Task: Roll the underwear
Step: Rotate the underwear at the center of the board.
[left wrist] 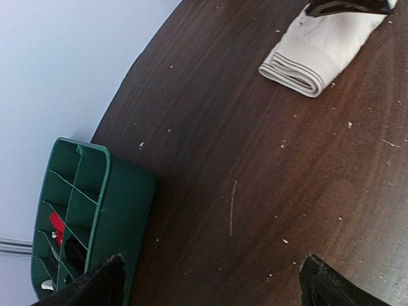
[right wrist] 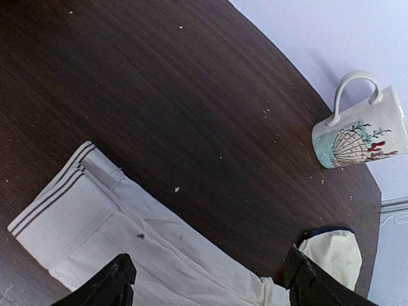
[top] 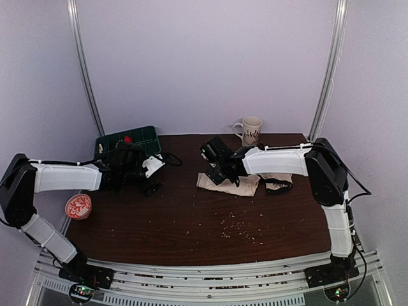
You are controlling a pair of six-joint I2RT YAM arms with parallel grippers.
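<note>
Underwear [right wrist: 127, 236] is showing cream, with twin dark stripes on the band. Table [left wrist: 255, 159] is showing dark brown woodgrain, crate [left wrist: 121, 197] green. Mug [right wrist: 360, 137] is showing white with shell and red coral print.

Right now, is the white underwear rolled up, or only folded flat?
Folded flat, not yet a roll: the underwear lies as a long strip, layers stacked at its striped end.

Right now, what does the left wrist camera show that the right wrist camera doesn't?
Only the left wrist view: the green divided tray at the table's edge, with something red in one compartment.
Only the right wrist view: the shell-print mug and a pale yellow cloth with dark trim.
Both: the white underwear, folded with its striped edge showing, lying on the dark table.
</note>
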